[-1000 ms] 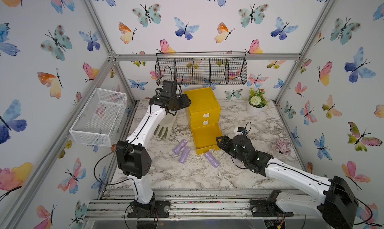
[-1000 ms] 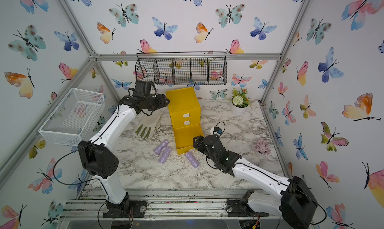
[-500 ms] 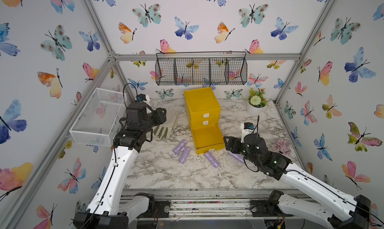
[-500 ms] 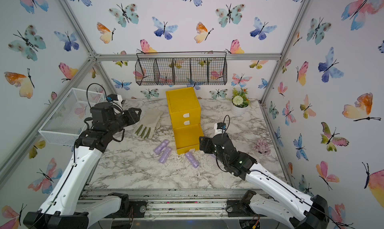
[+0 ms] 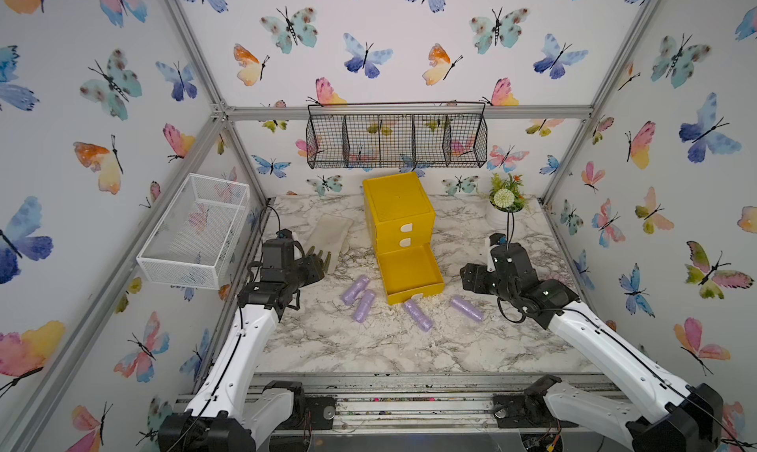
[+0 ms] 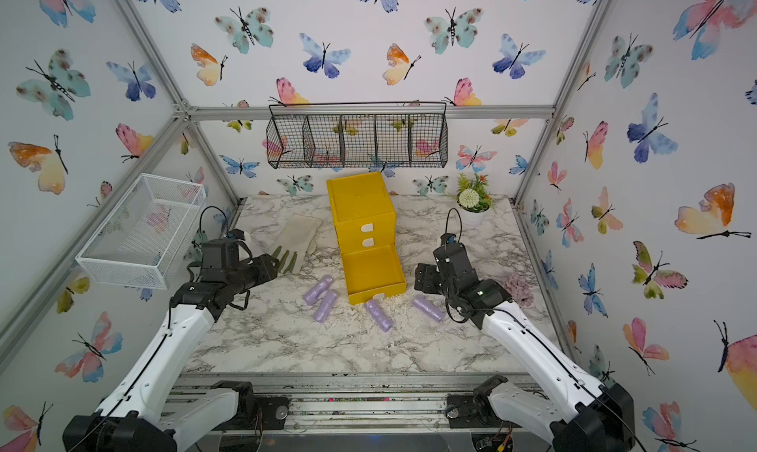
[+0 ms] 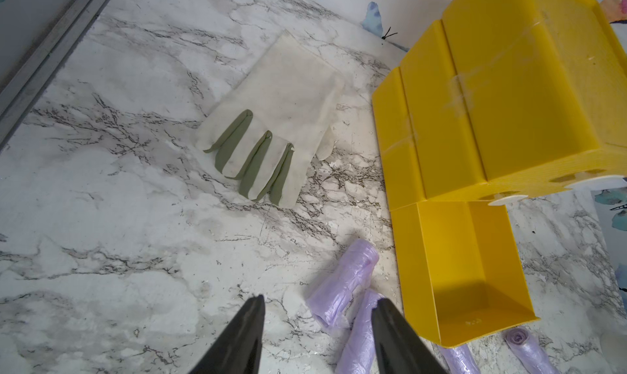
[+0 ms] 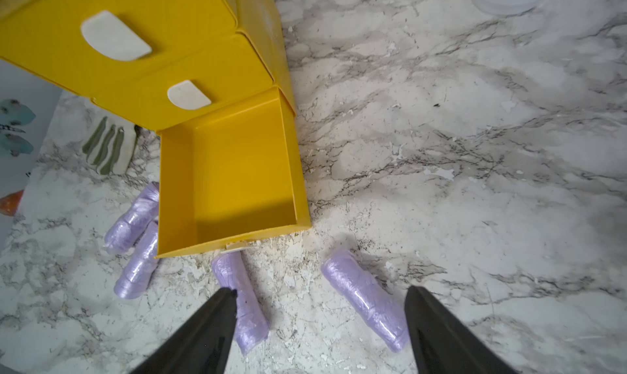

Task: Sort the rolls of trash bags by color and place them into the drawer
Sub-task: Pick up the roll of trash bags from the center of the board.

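Saw right tool (image 8: 320,289) and left tool (image 7: 318,298) spread, empty. Judged best to pinch nearest purple roll (image 8: 364,297) crosswise, then clear drawer (image 8: 230,172) rim.

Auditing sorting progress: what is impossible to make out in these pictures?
Inside the two shut upper drawers of the bright yellow plastic drawer chest: every view, behind their fronts.
Pinkish lump: in a top view, partly behind the right arm.
Crinkly purple plastic roll: left wrist view, cut by the edge.

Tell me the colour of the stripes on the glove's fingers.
Olive green, on the off-white glove; clearest in the left wrist view.
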